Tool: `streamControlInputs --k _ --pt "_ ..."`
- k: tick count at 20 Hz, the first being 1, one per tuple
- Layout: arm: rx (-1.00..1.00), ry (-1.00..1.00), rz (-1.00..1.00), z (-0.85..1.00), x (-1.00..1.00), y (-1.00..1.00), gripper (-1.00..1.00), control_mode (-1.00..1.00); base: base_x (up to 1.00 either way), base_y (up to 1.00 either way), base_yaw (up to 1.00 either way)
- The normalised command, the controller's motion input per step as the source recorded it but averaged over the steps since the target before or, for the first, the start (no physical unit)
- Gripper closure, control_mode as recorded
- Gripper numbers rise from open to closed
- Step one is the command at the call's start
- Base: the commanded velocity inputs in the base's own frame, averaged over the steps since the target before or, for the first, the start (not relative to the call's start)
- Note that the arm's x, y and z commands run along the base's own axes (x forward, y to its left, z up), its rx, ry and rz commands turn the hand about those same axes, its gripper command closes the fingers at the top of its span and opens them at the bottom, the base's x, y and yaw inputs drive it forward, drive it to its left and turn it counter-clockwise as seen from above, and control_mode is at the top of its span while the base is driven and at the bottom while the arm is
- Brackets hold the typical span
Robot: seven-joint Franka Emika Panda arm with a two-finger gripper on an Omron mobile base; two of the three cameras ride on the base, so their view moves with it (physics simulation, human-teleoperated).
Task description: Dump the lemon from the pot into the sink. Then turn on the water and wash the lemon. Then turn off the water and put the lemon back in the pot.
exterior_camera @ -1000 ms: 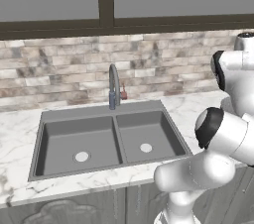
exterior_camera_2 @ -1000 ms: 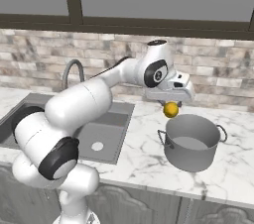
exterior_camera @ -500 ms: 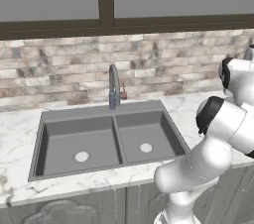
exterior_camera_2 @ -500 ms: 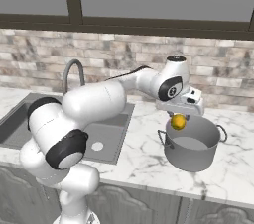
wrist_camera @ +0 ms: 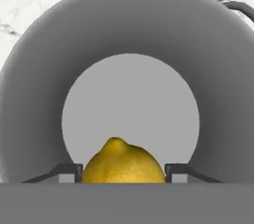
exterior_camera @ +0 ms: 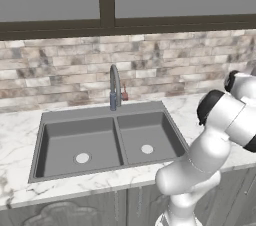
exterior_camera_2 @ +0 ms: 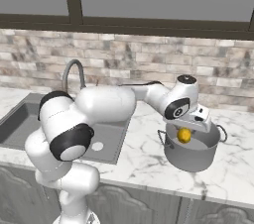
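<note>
Apparently your gripper (wrist_camera: pixel 123 171) clasped the lemon (wrist_camera: pixel 123 162) at six o'clock over the pot (wrist_camera: pixel 44 84), seemingly poised for release

**Lemon carried over and down into the pot's mouth**

A second ago the gripper (exterior_camera_2: pixel 184 134) held the lemon (exterior_camera_2: pixel 184 135) in the air, up at about ten o'clock from the pot (exterior_camera_2: pixel 194 149) and clear of its rim. Half a second ago it had swung across to hang right over the opening. Now it has dropped further, so in the right base view the lemon sits at rim height inside the pot's mouth, the fingers still pinching it on either side. On the left base view the arm has reached farther out towards three o'clock, its upper links sliding toward the picture's edge
</note>
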Motion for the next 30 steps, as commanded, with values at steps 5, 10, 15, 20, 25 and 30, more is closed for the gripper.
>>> streamControlInputs --k 5,10,15,20,25,30 --pt "0.02 -0.03 0.00 -0.50 0.02 -0.21 1.00 -1.00 0.00 0.00 0.00" --pt "0.03 0.00 0.00 -0.29 0.00 -0.03 -1.00 -1.00 0.00 0.00 0.00" --pt "0.01 0.00 -0.01 -0.01 0.00 0.00 -1.00 -1.00 0.00 0.00 0.00" --pt "0.00 0.00 -0.02 0.02 0.00 0.00 -1.00 -1.00 0.00 0.00 0.00" --pt "0.00 0.00 -0.03 0.33 0.00 0.13 -1.00 -1.00 0.00 0.00 0.00" --pt "0.00 0.00 -0.04 0.61 0.00 0.23 -1.00 -1.00 0.00 0.00 0.00"
